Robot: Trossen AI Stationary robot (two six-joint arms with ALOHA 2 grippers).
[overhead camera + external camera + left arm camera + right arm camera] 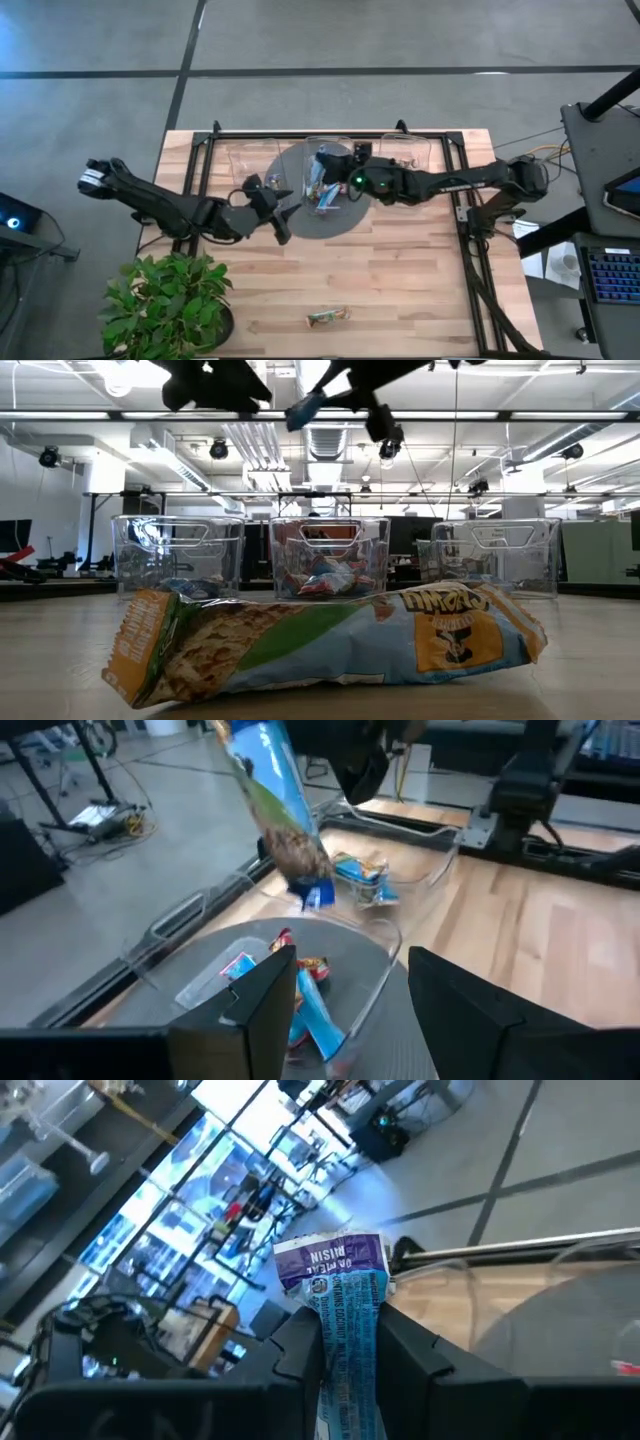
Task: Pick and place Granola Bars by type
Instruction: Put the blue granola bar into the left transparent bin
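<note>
My right gripper (345, 182) (350, 1325) is shut on a blue-wrapped granola bar (275, 805) (308, 407) and holds it in the air above the middle clear bin (330, 160). Several more bars (325, 195) (328, 575) lie in that bin. My left gripper (278, 212) (350, 990) hovers open just left of it, touching nothing. A multicoloured bar (328, 316) (330, 640) lies flat on the wood near the table's near edge. My right gripper pinches the blue bar between its two fingers across its length, a little back from the purple printed end (330, 1262), which sticks out past the fingertips. The bar is lifted clear. In the left wrist view it hangs tilted, its lower end (315, 892) over the bins.
Three clear bins stand in a row along the far edge: left (180, 555), middle (330, 555), right (495, 555). A grey round patch (300, 215) lies under the middle one. A potted plant (165, 300) sits at the near left corner. Bare wood stretches across the table's near half.
</note>
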